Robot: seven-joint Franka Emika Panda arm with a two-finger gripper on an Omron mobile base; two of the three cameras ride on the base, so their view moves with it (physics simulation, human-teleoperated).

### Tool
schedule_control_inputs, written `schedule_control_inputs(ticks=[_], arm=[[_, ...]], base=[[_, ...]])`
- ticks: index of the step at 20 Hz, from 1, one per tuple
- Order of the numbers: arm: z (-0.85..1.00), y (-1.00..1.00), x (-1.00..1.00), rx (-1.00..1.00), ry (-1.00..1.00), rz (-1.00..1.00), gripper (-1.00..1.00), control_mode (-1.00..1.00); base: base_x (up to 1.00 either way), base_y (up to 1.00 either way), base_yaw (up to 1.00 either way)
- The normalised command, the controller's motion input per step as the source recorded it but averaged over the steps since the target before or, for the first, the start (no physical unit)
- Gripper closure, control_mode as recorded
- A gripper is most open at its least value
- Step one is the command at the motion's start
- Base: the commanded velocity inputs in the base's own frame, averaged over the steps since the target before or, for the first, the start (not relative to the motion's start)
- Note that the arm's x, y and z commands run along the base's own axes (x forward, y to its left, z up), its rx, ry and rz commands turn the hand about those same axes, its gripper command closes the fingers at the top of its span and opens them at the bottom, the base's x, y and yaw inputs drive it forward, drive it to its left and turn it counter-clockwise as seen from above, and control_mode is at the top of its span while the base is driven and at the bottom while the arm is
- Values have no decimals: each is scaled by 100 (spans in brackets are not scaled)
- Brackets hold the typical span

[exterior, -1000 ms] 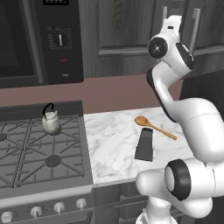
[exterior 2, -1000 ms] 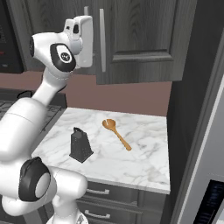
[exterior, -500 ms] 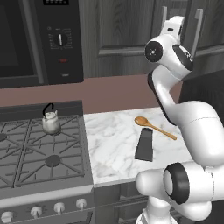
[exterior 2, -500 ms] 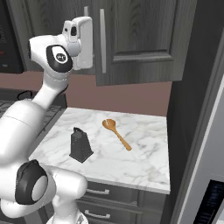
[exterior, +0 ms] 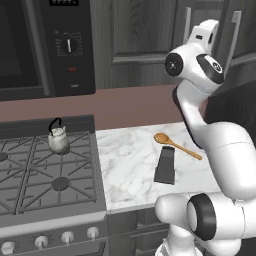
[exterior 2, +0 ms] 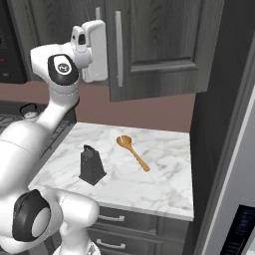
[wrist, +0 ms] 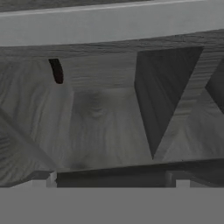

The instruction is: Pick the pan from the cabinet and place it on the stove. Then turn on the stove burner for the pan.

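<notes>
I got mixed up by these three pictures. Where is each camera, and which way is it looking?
Left base view: behind the arm's left, looking over stove and counter; arm at right.
Right base view: behind its right, facing counter and cabinet; arm at left.
Hand view: on the hand, close against the cabinet door.
Both base views share the wooden spoon and grater.

1. A white marble counter (exterior: 127, 165) ran between the stove (exterior: 30, 200) and the tall dark side panel at the right.
2. A wooden spoon (exterior: 176, 144) lay flat on the counter toward its back, bowl toward the stove, handle angled forward and right.
3. A dark box grater (exterior 2: 91, 165) rested on the counter just in front of the spoon, near it but apart.
4. The stove's black grates (exterior: 35, 170) carried a small silver kettle (exterior: 58, 139) on the rear burner nearest the counter.
5. The front burner cap (exterior: 60, 183) beside the counter was bare.
</notes>
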Motion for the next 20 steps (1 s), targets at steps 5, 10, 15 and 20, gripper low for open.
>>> schedule_control_inputs(ticks=[5, 10, 15, 20], arm=[[0, -62, -56, 5, -7, -10, -100, -100], [0, -79, -55, 8, -5, -9, -100, -100], [0, -85, -45, 10, -3, -8, -100, -100], [0, -94, -43, 12, -1, -7, -100, -100]], base=[[0, 0, 0], [0, 0, 0], [0, 0, 0], [0, 0, 0]])
